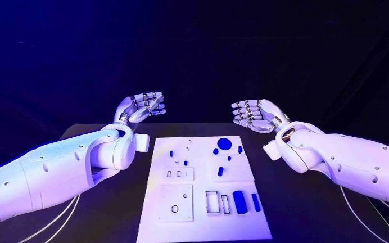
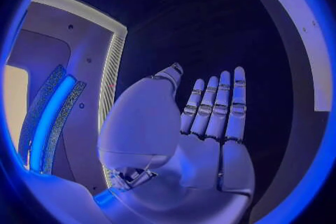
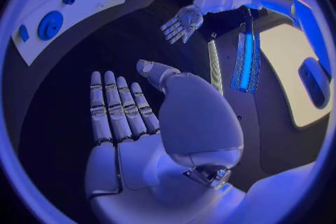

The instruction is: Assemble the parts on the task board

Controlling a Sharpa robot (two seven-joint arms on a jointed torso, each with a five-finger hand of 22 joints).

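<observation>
On black table: one white rectangular task board (image 1: 203,220); several small blue parts (image 1: 225,143). Left silver hand (image 1: 139,107), right silver hand (image 1: 256,115) raised, fingers spread, holding nothing.

In the head view the left arm (image 1: 65,167) enters from the lower left and the right arm (image 1: 340,158) from the lower right. The left hand (image 1: 140,107) and right hand (image 1: 257,115) sit mid-frame, palms facing, fingers extended, holding nothing.
</observation>
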